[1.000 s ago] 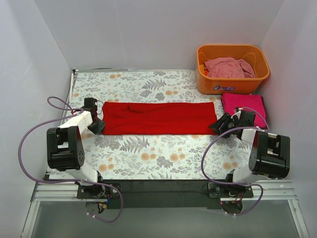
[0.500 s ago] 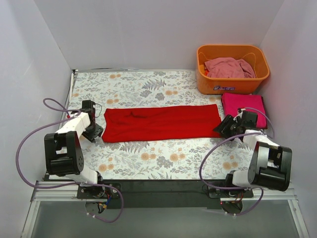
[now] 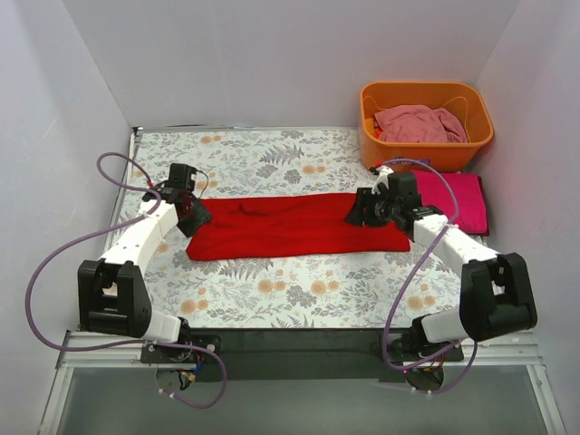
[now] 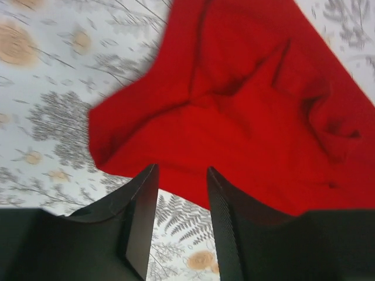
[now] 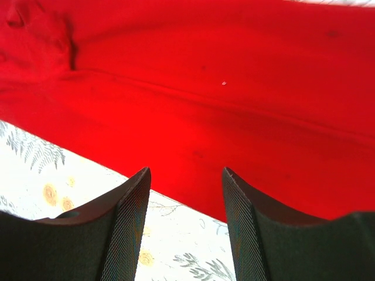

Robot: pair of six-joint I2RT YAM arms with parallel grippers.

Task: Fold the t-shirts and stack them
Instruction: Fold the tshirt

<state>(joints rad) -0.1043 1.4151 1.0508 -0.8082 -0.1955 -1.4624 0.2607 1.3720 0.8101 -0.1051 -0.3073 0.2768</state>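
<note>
The bright red t-shirt (image 3: 290, 227) lies folded into a long strip across the middle of the floral table. It also shows in the left wrist view (image 4: 246, 111) and the right wrist view (image 5: 205, 88). My left gripper (image 3: 195, 216) is open over the strip's left end, its jaws (image 4: 181, 170) empty just above the cloth edge. My right gripper (image 3: 358, 214) is open over the strip's right end (image 5: 185, 171), also empty. The magenta-pink t-shirt (image 3: 462, 198) lies folded at the right. The pale pink t-shirt (image 3: 419, 123) is crumpled in the basket.
The orange plastic basket (image 3: 426, 156) stands at the back right corner. White walls close in the table on the left, back and right. Purple cables loop beside both arms.
Both arms have swung away from the near side and inward, from beside the red strip's ends to over them. The red strip's ends look slightly shifted.
</note>
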